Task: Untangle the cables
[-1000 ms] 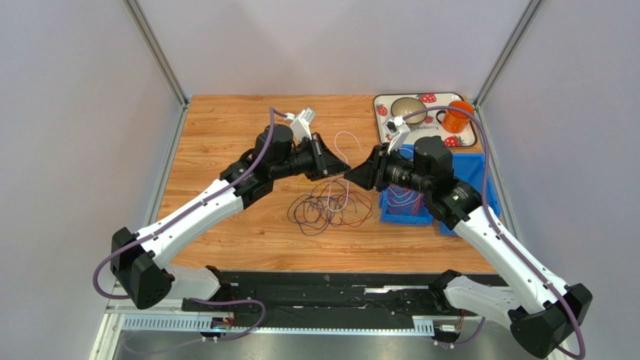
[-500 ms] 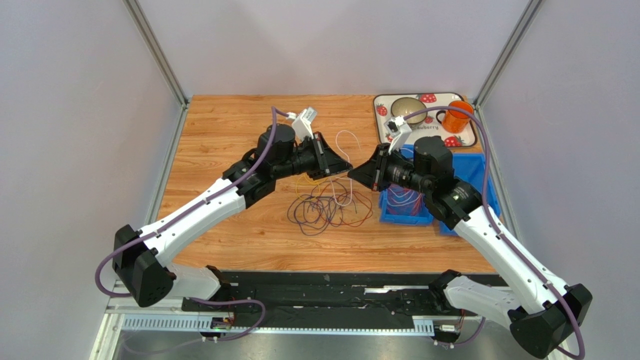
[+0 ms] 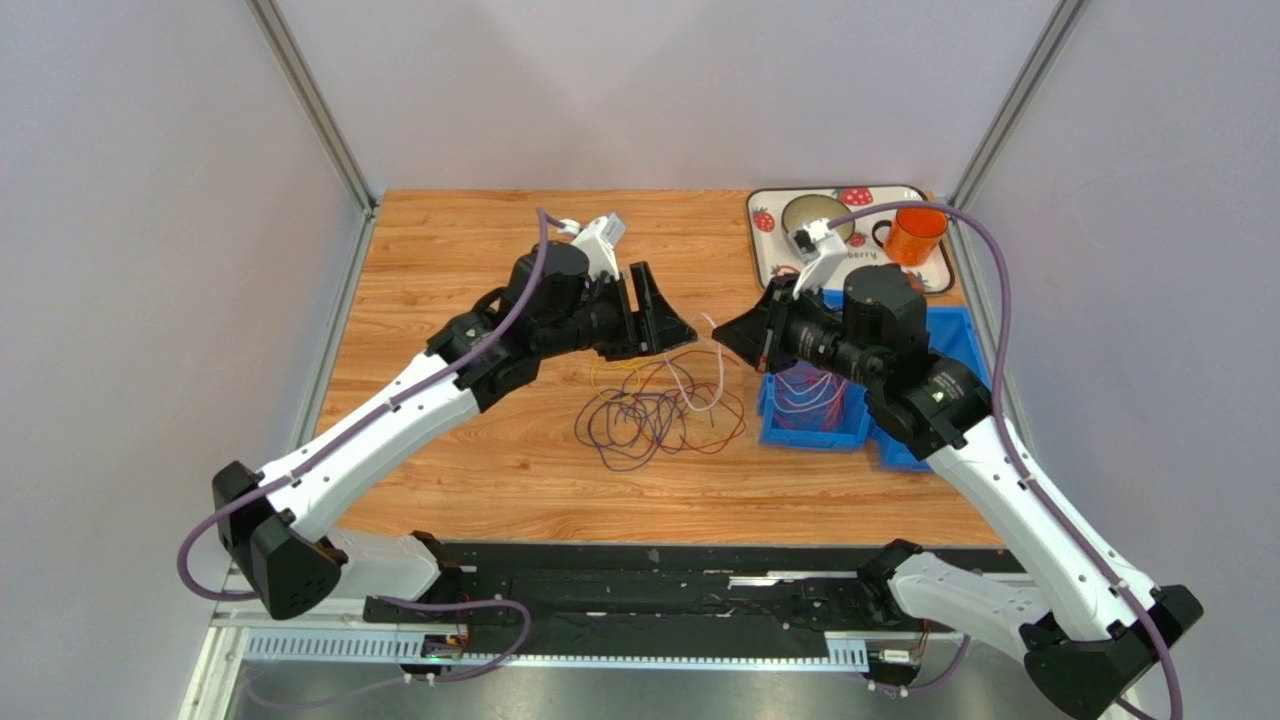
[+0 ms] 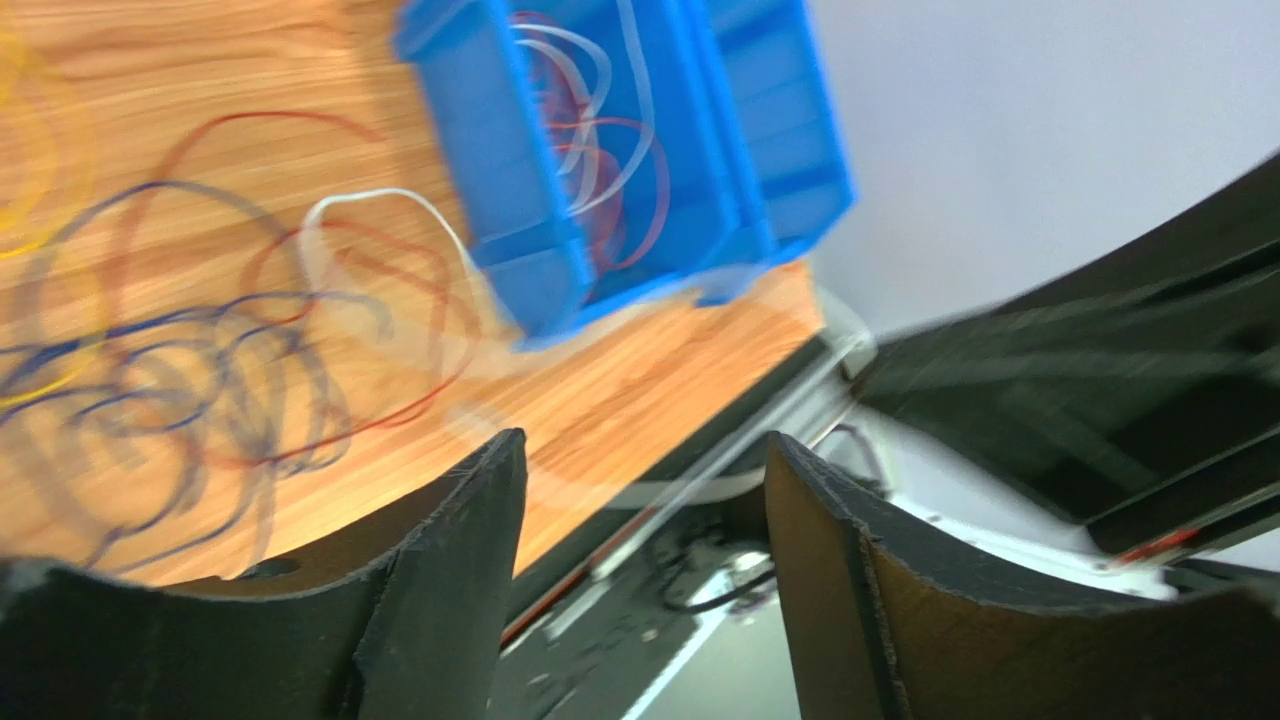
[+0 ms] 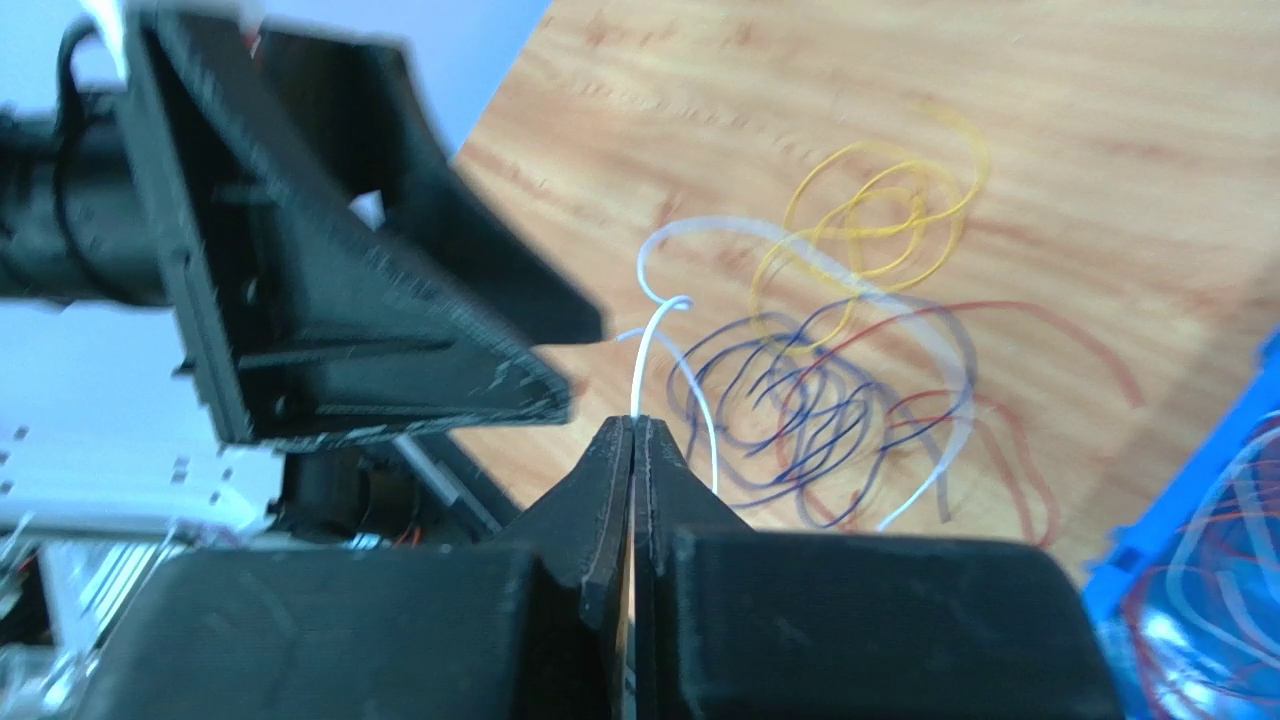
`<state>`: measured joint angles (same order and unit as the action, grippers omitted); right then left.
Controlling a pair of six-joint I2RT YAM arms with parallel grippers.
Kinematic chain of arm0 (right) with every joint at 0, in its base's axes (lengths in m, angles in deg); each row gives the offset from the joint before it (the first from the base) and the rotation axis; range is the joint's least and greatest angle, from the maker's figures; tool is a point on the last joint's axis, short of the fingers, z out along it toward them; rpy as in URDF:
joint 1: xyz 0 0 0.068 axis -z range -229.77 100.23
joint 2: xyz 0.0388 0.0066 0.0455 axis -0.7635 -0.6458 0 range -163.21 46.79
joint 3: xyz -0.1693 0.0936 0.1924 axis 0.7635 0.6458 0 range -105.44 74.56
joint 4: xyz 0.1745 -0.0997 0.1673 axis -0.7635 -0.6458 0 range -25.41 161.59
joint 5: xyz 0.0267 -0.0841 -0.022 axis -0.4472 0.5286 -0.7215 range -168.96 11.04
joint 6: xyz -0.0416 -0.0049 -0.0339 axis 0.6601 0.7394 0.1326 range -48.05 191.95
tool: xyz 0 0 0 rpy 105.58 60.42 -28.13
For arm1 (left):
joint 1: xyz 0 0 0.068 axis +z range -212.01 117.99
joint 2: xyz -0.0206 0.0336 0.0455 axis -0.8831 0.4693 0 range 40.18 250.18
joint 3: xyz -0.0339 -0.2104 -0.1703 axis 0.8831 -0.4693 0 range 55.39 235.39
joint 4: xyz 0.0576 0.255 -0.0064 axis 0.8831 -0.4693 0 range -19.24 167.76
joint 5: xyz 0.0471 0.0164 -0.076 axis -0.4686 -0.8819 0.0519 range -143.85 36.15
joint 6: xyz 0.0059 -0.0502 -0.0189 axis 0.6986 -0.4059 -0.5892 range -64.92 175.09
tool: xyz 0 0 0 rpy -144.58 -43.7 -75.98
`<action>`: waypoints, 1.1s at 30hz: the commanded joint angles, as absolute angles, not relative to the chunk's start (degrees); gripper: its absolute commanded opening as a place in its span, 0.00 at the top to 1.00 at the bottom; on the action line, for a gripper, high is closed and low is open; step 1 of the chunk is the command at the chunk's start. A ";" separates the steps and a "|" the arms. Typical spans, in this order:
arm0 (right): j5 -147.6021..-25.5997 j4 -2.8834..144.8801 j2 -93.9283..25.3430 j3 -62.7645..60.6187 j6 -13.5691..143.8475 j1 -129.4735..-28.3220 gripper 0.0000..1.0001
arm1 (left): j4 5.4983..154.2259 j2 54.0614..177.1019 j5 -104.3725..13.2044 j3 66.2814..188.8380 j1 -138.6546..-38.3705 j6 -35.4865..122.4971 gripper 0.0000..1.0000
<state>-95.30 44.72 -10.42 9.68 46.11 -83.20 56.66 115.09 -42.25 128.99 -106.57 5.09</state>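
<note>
Wooden bench (image 3: 451, 255), pretty plain. A loose tangle of cables (image 3: 654, 420) in purple, red, yellow and white sits mid-bench. Blue bins (image 3: 819, 435) are just right of it, with a strawberry-print tray (image 3: 879, 192) in the far right corner.

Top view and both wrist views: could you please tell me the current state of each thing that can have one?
Left gripper: jaws open, holding nothing.
Right gripper: jaws shut on white cable.
Cables: tangled in a loose pile on the table.
Blue bin: holds white and red cables.
Orange cup: upright on the tray.
</note>
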 commanded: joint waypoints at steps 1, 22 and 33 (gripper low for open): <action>-85.91 40.31 -8.93 2.77 49.89 -82.99 1.00 | 39.46 108.92 -52.32 133.79 -105.96 15.35 0.31; -64.64 26.07 -9.11 -5.33 57.10 -82.21 1.00 | 19.04 84.39 -74.51 121.41 -96.91 38.30 0.24; -60.60 24.57 -9.72 -1.56 57.80 -79.39 1.00 | 19.57 79.38 -81.25 116.66 -96.91 34.00 0.25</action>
